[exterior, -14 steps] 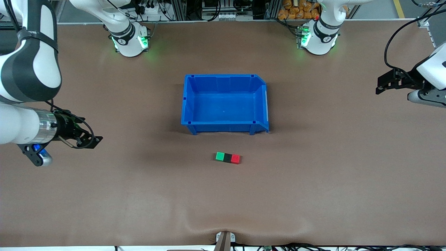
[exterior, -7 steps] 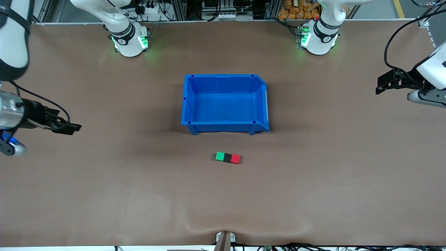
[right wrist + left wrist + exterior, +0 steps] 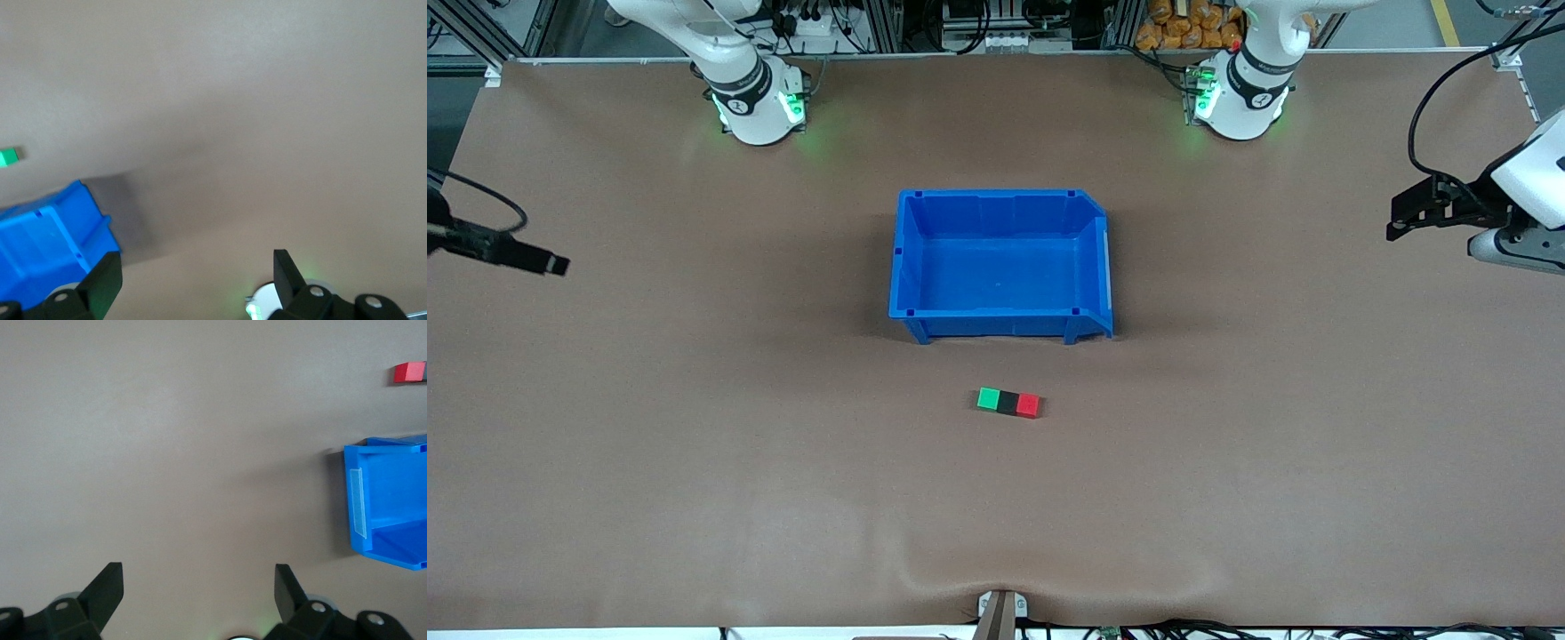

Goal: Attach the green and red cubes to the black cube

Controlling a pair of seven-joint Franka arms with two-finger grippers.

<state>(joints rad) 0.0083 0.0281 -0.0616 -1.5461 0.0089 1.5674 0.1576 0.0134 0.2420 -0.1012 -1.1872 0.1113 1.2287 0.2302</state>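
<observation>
Green [image 3: 988, 398], black [image 3: 1008, 402], red cubes [image 3: 1029, 405] joined.

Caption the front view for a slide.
Green cube, black cube, red cube joined in a row near blue bin.

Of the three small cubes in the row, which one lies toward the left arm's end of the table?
The red cube; the black cube separates it from the green cube.

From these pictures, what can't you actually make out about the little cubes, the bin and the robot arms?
- Front view: whether the green cube, black cube and red cube are truly joined or only touching.
- Left wrist view: red cube and blue bin are cut by the frame edge; the other cubes are out of frame.
- Right wrist view: only a sliver of the green cube shows.
- Front view: the frame edges cut off the arm behind the right gripper and behind the left gripper.
</observation>
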